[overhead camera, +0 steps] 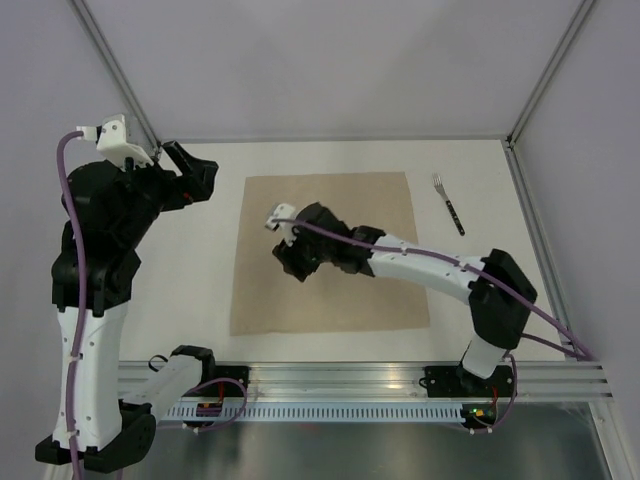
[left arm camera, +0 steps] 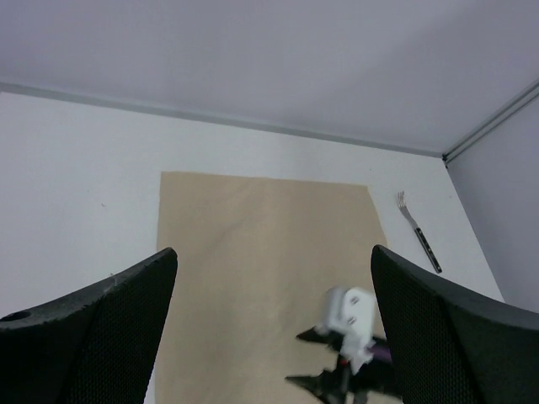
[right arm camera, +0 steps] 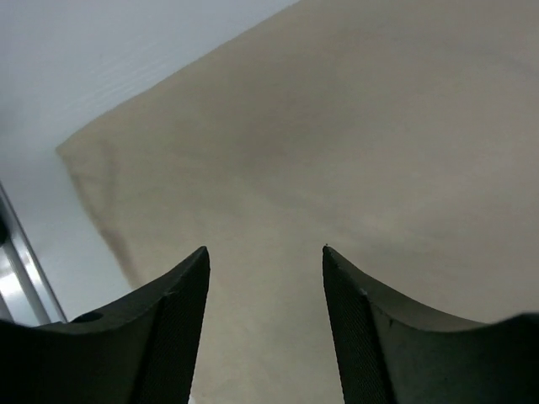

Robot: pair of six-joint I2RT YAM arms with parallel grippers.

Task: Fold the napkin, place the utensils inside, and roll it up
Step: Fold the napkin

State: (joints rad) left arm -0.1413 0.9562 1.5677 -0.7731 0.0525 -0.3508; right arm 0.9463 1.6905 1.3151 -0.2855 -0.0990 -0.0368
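Right pincer [right arm camera: 265, 252], jaws well parted and empty, hangs low over the left half of the napkin [overhead camera: 375, 205], spread flat mid-desk [overhead camera: 200, 290], while the left pincer [overhead camera: 197, 172] sits wide open and empty near the far-left corner; thin, limp and light, the cloth likely wants pinching at an edge.

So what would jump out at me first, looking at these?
The big tan napkin spread flat in the middle, with the right tool open over it. Then the lone fork lying apart to the napkin's right, and the left tool held open off its far left corner.
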